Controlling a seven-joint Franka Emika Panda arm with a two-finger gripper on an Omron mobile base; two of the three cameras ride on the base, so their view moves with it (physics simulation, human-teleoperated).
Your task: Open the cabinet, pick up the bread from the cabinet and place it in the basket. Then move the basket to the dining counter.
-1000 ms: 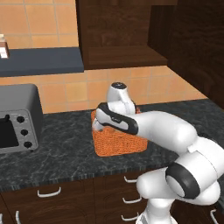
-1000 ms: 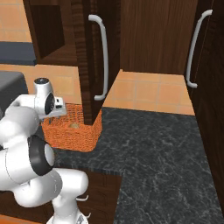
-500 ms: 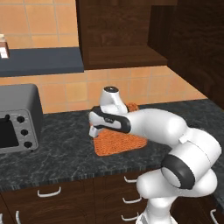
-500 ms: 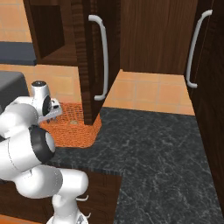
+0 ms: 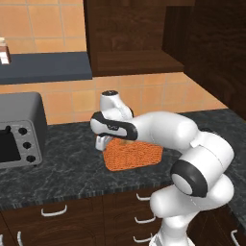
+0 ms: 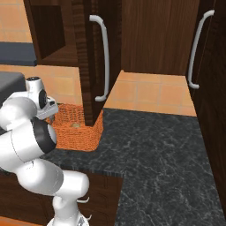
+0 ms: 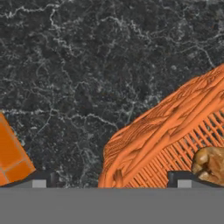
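On the left of the dark speckled countertop (image 5: 57, 168) stands a grey toaster oven (image 5: 19, 129), boxy, with three round knobs, pushed back toward the tiled wall and well apart from the work. Next along, the gripper (image 5: 102, 144) hangs low at the left end of the basket (image 5: 132, 154). In the hand view its two small dark fingertips (image 7: 43, 178) stand wide apart and empty, one over bare stone and the other over the basket's inside, so the jaws straddle the near rim — a stance that suits closing on the rim to carry the basket, I judge.

The basket is orange wicker, a rounded rectangle with a thick braided rim and a more open weave down the wall. It sits flat on the countertop under the open cabinet (image 6: 95, 62), presumably so the loaf had only a short way to travel. The bread (image 7: 211, 165) lies on the basket floor — tan, lumpy, crusty-looking, small against the basket.

Further right, the cabinet door (image 6: 90, 70) stands swung out, dark wood grain with a long curved silver handle (image 6: 102, 62). The bread step looks done, and moving the basket to the dining counter is what remains.
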